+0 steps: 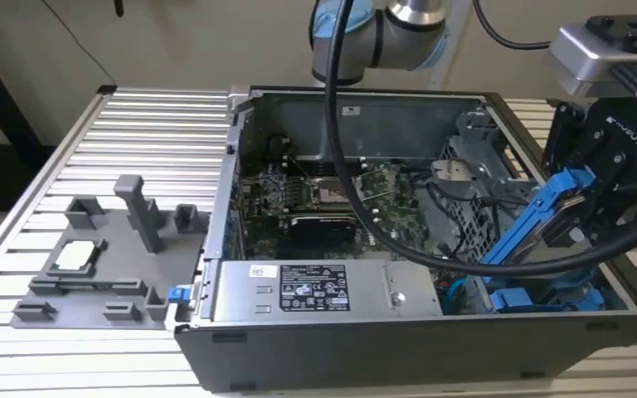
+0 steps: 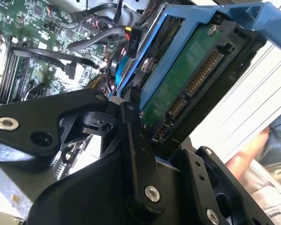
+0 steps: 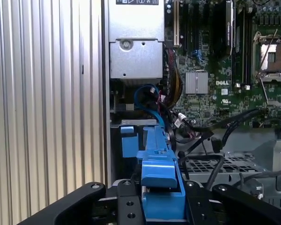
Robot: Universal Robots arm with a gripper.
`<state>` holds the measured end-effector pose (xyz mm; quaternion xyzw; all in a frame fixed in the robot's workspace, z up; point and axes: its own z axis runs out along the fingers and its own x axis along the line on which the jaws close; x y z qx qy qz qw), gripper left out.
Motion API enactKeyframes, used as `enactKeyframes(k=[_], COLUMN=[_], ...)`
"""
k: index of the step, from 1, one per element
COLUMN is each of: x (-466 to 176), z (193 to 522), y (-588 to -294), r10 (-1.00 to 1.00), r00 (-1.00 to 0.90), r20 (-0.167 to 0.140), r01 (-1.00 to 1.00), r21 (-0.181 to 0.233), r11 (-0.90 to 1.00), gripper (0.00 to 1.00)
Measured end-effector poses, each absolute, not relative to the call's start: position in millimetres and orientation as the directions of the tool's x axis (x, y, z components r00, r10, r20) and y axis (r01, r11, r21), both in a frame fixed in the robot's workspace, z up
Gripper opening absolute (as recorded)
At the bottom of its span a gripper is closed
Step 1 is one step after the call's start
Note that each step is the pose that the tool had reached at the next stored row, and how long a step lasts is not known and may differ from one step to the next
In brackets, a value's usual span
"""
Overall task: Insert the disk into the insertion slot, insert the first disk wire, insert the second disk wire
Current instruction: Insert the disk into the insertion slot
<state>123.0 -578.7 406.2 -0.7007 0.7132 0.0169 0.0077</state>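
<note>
The disk [image 1: 531, 224], clipped in its blue carrier, is held tilted at the right of the exterior view, clamped in the tool [image 1: 580, 211]. Its lower end is near the insertion slot [image 1: 540, 298], at the lower right of the open computer case [image 1: 330, 356] on the bench [image 1: 130, 124].

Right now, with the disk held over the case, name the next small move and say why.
Probably ease the disk slightly lower along its own slant. The gripper holds it tilted, its lower end near the insertion slot, not yet seated; black cables lie close beside it, so a short, slow move seems safest.
</note>
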Motion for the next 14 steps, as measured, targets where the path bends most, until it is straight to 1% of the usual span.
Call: enactKeyframes(k=[14], x=[123], z=[381], y=[-579], r10=[-0.999], r00=[-0.018], r20=[-0.037], r01=[-1.0], r21=[0.013], r11=[0.017], gripper=[0.33])
